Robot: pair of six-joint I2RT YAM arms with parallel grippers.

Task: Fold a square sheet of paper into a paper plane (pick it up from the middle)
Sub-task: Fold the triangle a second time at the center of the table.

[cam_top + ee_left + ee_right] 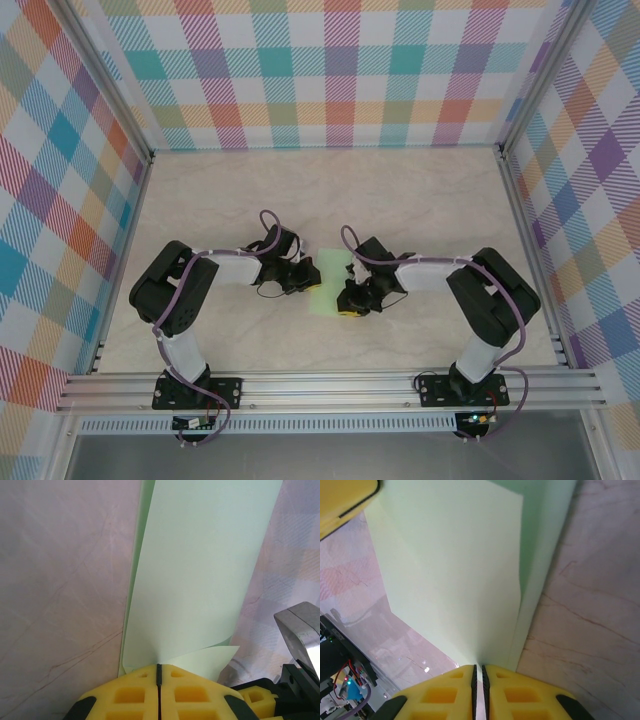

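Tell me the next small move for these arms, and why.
Probably lower the thin pale mint-green paper sheet onto the marbled table to flatten it: the left gripper pinches an edge, the right gripper is part open around the sheet, and its doubled layers look loose, not creased.

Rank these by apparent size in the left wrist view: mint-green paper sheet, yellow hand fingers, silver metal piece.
1. The pale mint-green paper sheet, largest.
2. The yellow plastic fingers of the left hand, cropped and nearest the camera.
3. The silver metal piece at the right edge, smallest, also cropped.

Left arm (pixel 180 295) and right arm (pixel 490 300): black joints, white link covers, purple cables (pixel 266 222). Finger pads (pixel 127 696) yellow, square recesses, black edges.
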